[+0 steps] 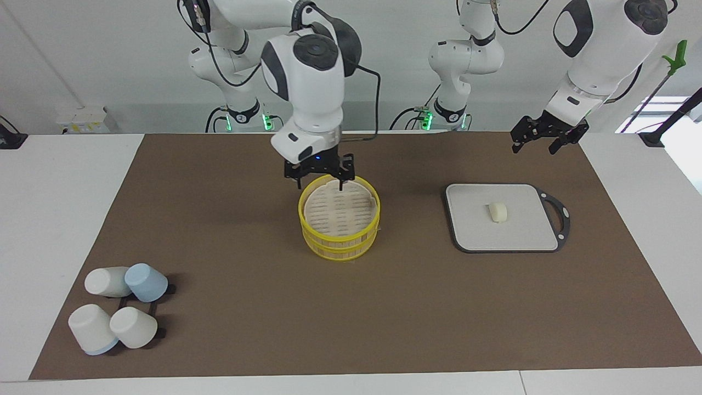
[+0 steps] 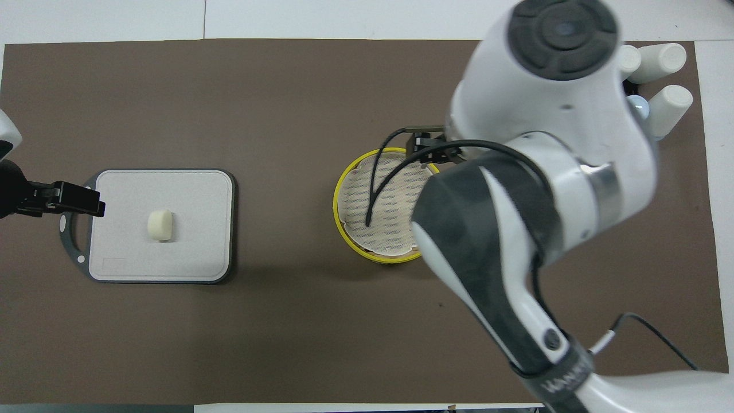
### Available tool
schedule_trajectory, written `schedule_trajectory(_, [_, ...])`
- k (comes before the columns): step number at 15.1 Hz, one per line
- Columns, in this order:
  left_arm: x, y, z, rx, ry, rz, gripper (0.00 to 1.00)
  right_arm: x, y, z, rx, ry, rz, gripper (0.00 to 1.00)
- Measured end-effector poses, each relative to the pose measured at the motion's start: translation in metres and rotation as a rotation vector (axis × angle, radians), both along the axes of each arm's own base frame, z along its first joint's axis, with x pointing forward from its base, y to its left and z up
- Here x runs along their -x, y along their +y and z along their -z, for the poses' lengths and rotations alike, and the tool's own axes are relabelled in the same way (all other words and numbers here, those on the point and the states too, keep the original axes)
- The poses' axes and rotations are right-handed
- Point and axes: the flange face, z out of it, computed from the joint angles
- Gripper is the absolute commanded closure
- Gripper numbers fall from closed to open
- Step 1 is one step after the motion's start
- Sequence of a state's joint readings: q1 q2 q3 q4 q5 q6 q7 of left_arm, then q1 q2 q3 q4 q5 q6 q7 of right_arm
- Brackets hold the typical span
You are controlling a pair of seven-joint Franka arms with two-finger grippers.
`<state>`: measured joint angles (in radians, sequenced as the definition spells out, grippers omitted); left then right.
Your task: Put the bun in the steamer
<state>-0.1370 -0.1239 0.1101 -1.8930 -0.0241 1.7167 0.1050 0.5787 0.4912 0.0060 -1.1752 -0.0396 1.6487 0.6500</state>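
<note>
The right gripper [image 1: 321, 176] is held pointing down at the steamer [image 1: 339, 218] rim, fingers spread (nothing grasped). The left gripper [image 1: 543, 138], fingers parted, is kept raised beside the board [image 1: 502, 233], the bun [image 1: 498, 212] lying below it.

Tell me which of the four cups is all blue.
The blue cup, lying beside a white cup, nearer the robots than the other two cups. Those three are white, one with a blue rim.

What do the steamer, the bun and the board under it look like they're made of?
Steamer: looks like pale bamboo or wood, slatted top, glossy yellow rims, possibly plastic. Bun: matte cream lump, seemingly soft dough or foam. Board: flat matte grey, dark edge, probably plastic.
</note>
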Motion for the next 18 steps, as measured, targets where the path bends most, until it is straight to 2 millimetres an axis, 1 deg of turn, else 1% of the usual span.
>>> schedule_trajectory(3, [0.004, 0.003, 0.032, 0.001, -0.001, 0.001, 0.0, 0.018, 0.052, 0.023, -0.019, -0.029, 0.0, 0.0])
schedule_trajectory(5, [0.006, 0.005, 0.056, 0.001, -0.004, -0.002, 0.0, 0.037, 0.083, 0.047, -0.019, -0.029, -0.023, 0.0])
schedule_trajectory(6, [0.008, 0.006, 0.068, 0.001, -0.007, -0.003, 0.0, 0.047, 0.095, 0.06, -0.016, -0.029, -0.036, 0.0])
schedule_trajectory(7, [0.009, 0.007, 0.08, 0.001, -0.013, -0.005, 0.0, 0.054, 0.102, 0.071, -0.017, -0.033, -0.043, 0.0])
schedule_trajectory(8, [0.011, 0.008, 0.091, 0.001, -0.024, -0.008, 0.0, 0.057, 0.104, 0.081, -0.02, -0.04, -0.05, 0.0])
schedule_trajectory(10, [0.013, 0.009, 0.108, 0.0, -0.04, -0.012, 0.0, 0.059, 0.099, 0.097, -0.029, -0.053, -0.05, 0.0])
schedule_trajectory(11, [0.014, 0.009, 0.113, 0.0, -0.041, -0.012, 0.0, 0.061, 0.094, 0.102, -0.029, -0.054, -0.048, 0.0])
schedule_trajectory(12, [0.014, 0.009, 0.117, -0.001, -0.041, -0.011, 0.0, 0.062, 0.091, 0.104, -0.027, -0.053, -0.046, 0.02])
schedule_trajectory(13, [0.014, 0.008, 0.122, -0.002, -0.046, -0.009, 0.0, 0.063, 0.088, 0.104, -0.027, -0.054, -0.045, 0.14])
schedule_trajectory(14, [0.015, 0.006, 0.131, -0.003, -0.054, -0.006, 0.0, 0.063, 0.087, 0.103, -0.03, -0.057, -0.044, 0.29])
schedule_trajectory(17, [0.021, 0.003, 0.172, -0.007, -0.103, -0.002, 0.0, 0.064, 0.084, 0.104, -0.037, -0.066, -0.061, 0.56])
schedule_trajectory(18, [0.022, 0.002, 0.187, -0.01, -0.117, -0.001, 0.0, 0.063, 0.082, 0.105, -0.037, -0.066, -0.068, 0.61])
